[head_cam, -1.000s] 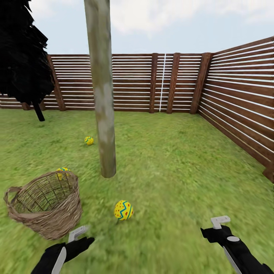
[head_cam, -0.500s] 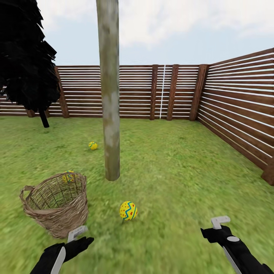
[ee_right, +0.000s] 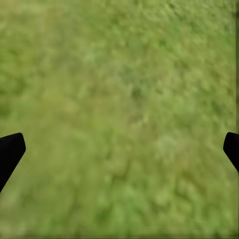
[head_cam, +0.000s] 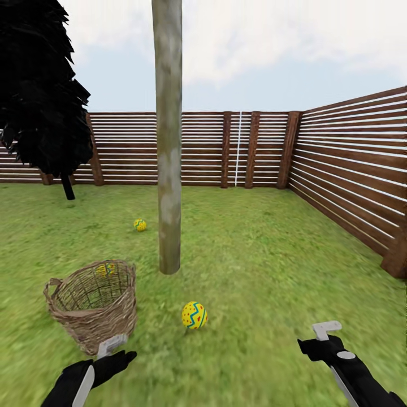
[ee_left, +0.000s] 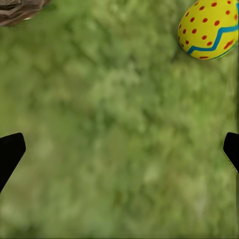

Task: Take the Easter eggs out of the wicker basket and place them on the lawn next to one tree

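Two eggs out by the tree, one on the lawn behind the basket.

Near egg lies on the lawn close to the trunk; far egg sits beyond it, further off but by the same tree. Third egg shows through the weave of the basket, but lies behind it, so there's no pick left in the basket. Left hand hangs just beside the basket, fingers wide, nothing held. Right hand also wide and empty over bare grass, idle.
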